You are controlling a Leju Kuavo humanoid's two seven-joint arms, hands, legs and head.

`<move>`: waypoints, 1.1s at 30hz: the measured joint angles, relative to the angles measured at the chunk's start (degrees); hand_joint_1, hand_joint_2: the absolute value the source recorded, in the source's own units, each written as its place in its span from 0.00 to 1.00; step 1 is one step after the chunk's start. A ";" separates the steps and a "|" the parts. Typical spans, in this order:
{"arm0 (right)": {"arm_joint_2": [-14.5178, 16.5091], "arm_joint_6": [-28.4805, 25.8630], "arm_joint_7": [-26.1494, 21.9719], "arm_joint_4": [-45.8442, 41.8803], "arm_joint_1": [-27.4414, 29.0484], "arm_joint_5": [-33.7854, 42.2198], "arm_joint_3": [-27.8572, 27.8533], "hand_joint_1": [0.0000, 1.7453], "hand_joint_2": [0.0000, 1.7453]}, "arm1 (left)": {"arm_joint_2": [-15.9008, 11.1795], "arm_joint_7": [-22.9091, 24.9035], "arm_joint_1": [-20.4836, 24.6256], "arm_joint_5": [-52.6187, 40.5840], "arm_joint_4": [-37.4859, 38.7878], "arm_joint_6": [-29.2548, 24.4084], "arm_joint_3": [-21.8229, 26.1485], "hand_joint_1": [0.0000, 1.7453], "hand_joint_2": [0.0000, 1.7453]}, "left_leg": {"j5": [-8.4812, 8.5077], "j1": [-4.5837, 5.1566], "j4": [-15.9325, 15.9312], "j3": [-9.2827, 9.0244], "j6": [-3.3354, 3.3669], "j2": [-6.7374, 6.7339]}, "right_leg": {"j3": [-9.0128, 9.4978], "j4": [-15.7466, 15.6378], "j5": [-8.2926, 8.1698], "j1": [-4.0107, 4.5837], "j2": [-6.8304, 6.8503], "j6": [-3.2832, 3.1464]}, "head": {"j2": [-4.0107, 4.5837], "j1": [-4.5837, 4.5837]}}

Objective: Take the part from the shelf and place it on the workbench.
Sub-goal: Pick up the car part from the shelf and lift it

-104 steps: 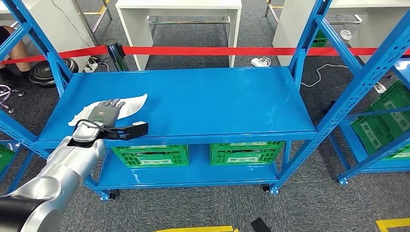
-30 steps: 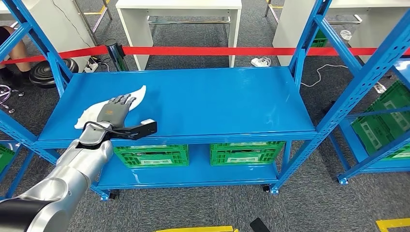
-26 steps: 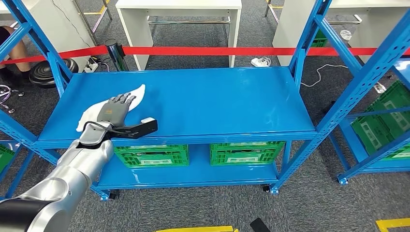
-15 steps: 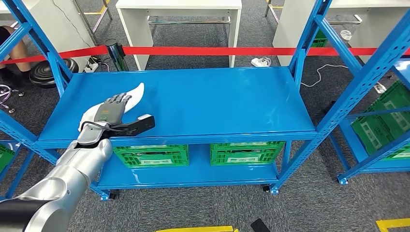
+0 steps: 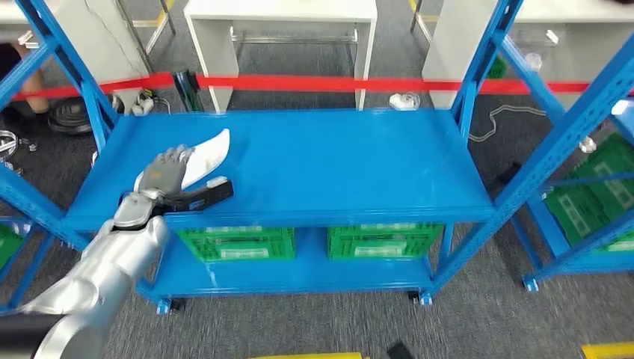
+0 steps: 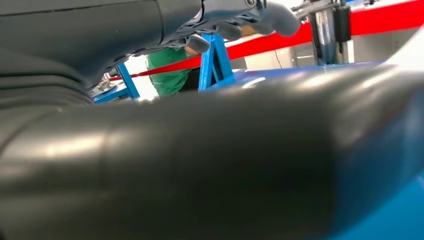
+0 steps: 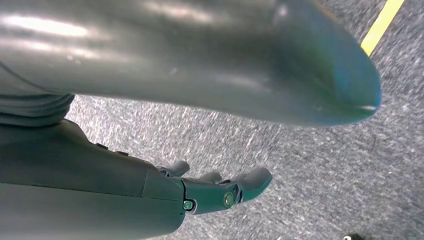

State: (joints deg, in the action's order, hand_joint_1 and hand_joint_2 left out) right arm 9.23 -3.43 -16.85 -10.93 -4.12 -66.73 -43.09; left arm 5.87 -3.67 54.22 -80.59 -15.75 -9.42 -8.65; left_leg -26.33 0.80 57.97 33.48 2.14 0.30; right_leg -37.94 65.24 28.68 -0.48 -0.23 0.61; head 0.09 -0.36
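Observation:
The part (image 5: 208, 151) is a white, curved, blade-like piece over the left end of the blue shelf top (image 5: 336, 161). My left hand (image 5: 165, 171) lies over its near end and is open, and its far tip points up and away. A black wrist mount (image 5: 203, 194) juts out to the right of the hand. In the left wrist view my thick thumb (image 6: 210, 165) blocks most of the picture, with a sliver of the white part (image 6: 411, 50) at the edge. My right hand (image 7: 220, 192) hangs over the grey carpet, holding nothing.
Two green crates (image 5: 238, 243) (image 5: 383, 241) stand on the lower shelf. A second blue rack (image 5: 591, 187) with green crates is at the right. Red barrier tape (image 5: 336, 84) runs behind the shelf, with white tables (image 5: 284, 22) beyond. A person in green (image 6: 170, 77) stands nearby.
My left hand has opened over the part and drawn it a little right, and its far tip has risen off the shelf. The whole picture has also shifted, so the camera moved.

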 joint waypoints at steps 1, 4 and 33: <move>0.01 -0.01 -0.02 0.00 0.00 -0.02 -0.02 0.00 0.00 | -0.01 0.02 -0.09 -0.02 -0.04 -0.02 0.05 0.00 0.00 | -0.04 -0.03 0.05 -0.06 0.04 -0.01 | -1.85 3.52 1.64 -0.05 -0.01 0.20 | 0.00 -0.03; 0.01 0.00 -0.03 0.00 0.12 -0.10 -0.05 0.00 0.00 | -0.03 0.20 -0.64 -0.10 -0.05 -0.03 0.08 0.00 0.00 | -0.40 -0.17 0.32 -0.20 -0.22 0.01 | -5.74 9.40 2.98 -0.43 0.00 0.77 | 0.00 -0.05; 0.14 0.27 0.53 0.07 0.02 -0.50 -0.12 0.00 0.00 | -0.71 2.98 -1.29 -2.18 -0.06 -1.96 0.45 0.00 0.00 | -2.06 -0.62 0.06 -1.94 -3.58 -0.13 | 1.11 -5.26 -3.19 -0.26 0.01 -1.73 | 0.00 0.01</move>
State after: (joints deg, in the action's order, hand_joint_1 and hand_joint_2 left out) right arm 9.38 -3.16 -16.32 -10.86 -4.10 -67.23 -43.20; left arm 5.16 -0.69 52.93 -82.77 -15.81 -11.38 -8.20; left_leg -28.39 0.18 58.03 31.53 -1.44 0.18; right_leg -36.83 59.98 25.49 -0.74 -0.22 -1.12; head 0.09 -0.35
